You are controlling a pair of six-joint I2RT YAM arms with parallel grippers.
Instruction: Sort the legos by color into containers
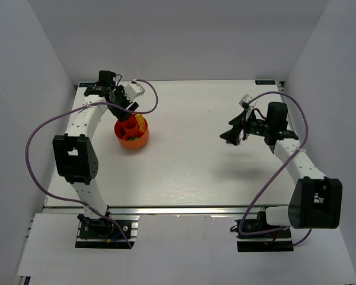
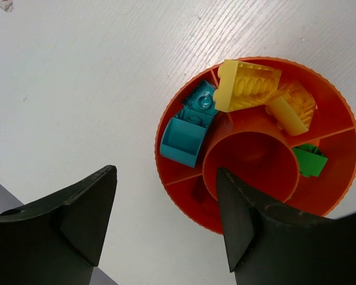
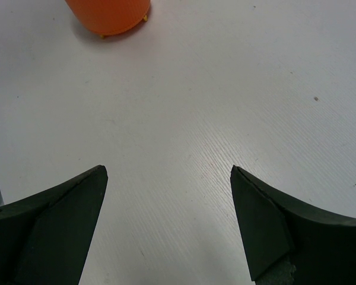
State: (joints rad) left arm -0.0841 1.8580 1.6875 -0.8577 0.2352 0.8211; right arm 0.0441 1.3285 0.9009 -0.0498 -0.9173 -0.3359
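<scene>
An orange-red bowl, the container, stands at the table's left; it is split into compartments around a raised centre ring. In the left wrist view, yellow legos fill one compartment, cyan legos the one beside it, a green lego another, and a dark red lego lies in the nearest one. My left gripper hangs open just above the bowl's rim, holding nothing. Far right of the bowl, my right gripper is open over bare table, with the bowl at the view's top.
Purple cables loop beside both arms. White walls close the table on the left, back and right. A metal rail runs along the near edge. A tiny pale speck lies on the table beyond the bowl.
</scene>
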